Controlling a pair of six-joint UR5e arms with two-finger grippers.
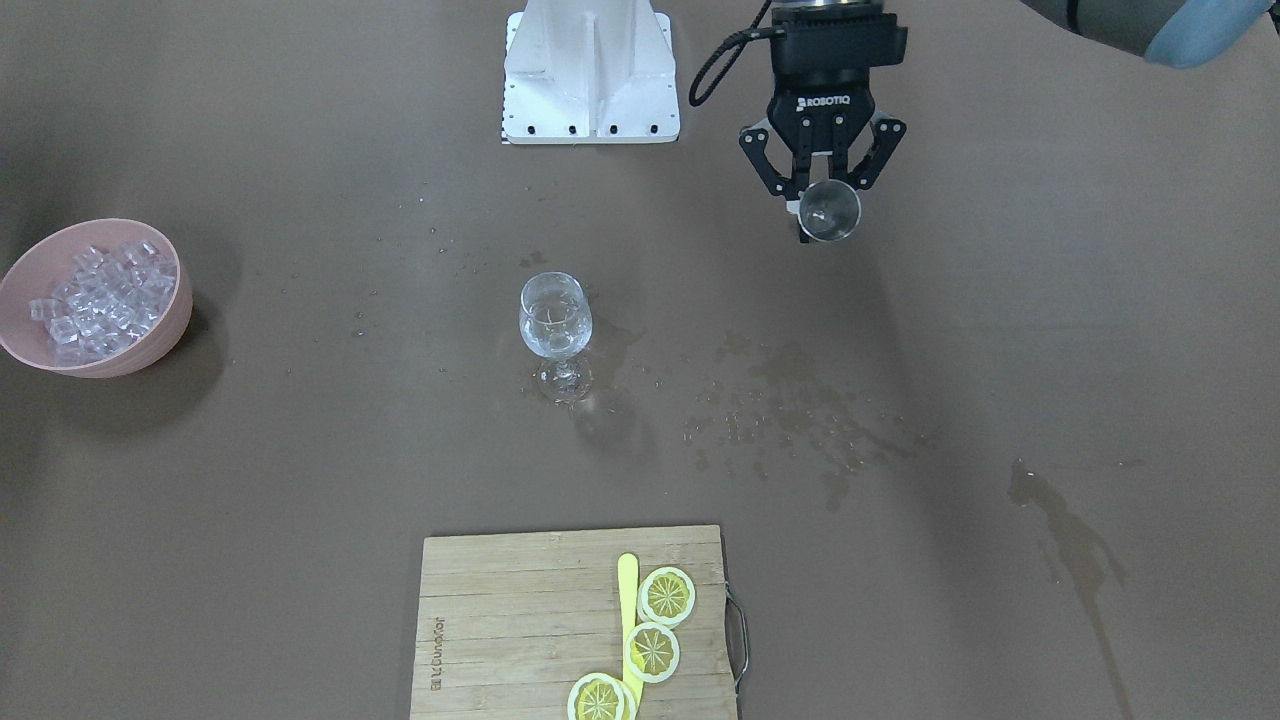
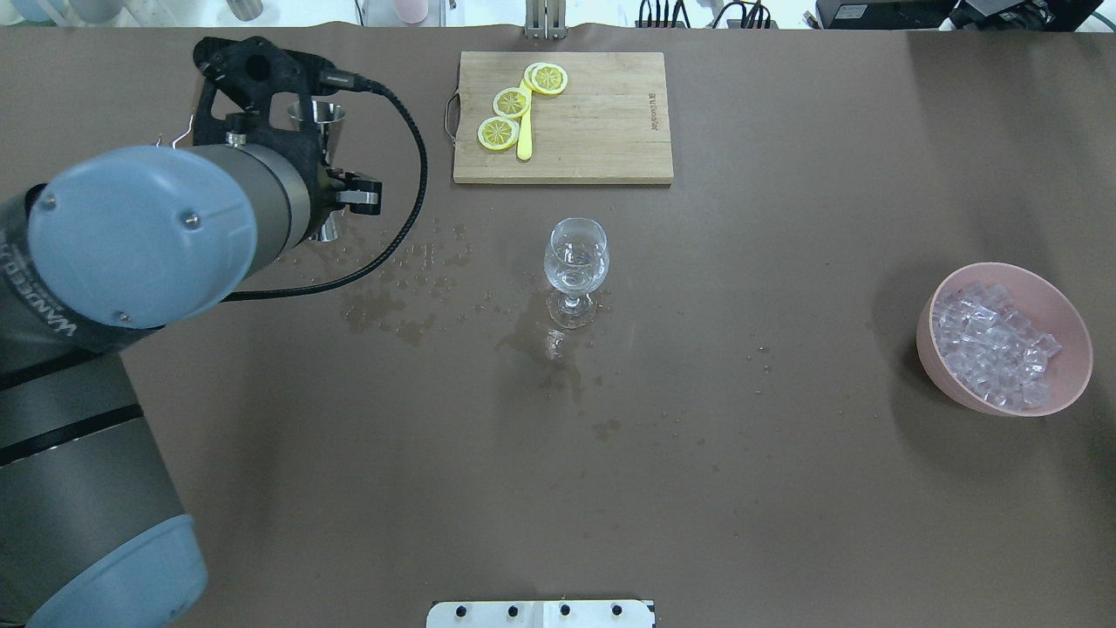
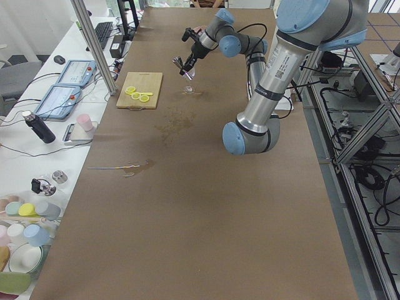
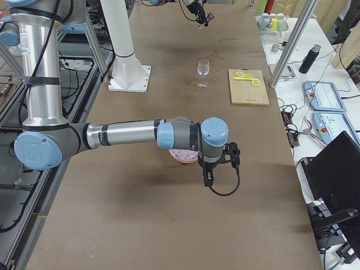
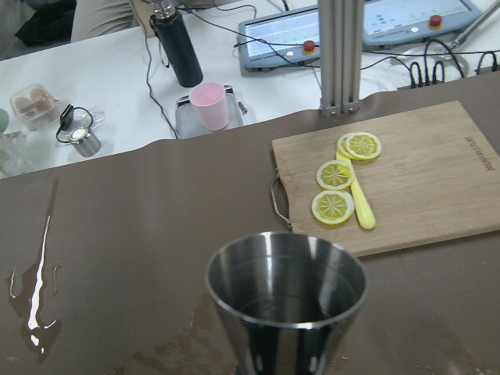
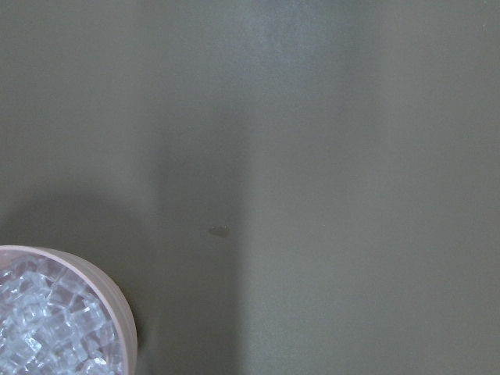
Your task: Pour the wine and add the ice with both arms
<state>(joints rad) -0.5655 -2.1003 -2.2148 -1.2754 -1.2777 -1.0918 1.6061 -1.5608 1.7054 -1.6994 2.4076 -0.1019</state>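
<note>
Found the left gripper (image 1: 826, 190) clamped on a steel jigger (image 1: 830, 213), held tilted and clear of the table (image 1: 300, 480). Cannot tell from the left wrist view whether loaded or empty.

Located the wine glass (image 1: 555, 318) well apart from that gripper, off toward the right arm's side, upright, with apparently a little clear liquid inside. Noted wet patches (image 1: 800, 420) on the table near the glass.

Located the right gripper (image 4: 207, 175) in one side view only; it is spread open. Found the ice (image 1: 100, 295) heaped in a pink bowl (image 1: 125, 360) just beside and below that gripper, not squarely under it.

Judged the pouring step in hand, with the ice untouched. Next, if loaded: carry the jigger over the glass rim and tip slowly, given the spills; otherwise set it down. Then centre the right gripper over the bowl before descending.
</note>
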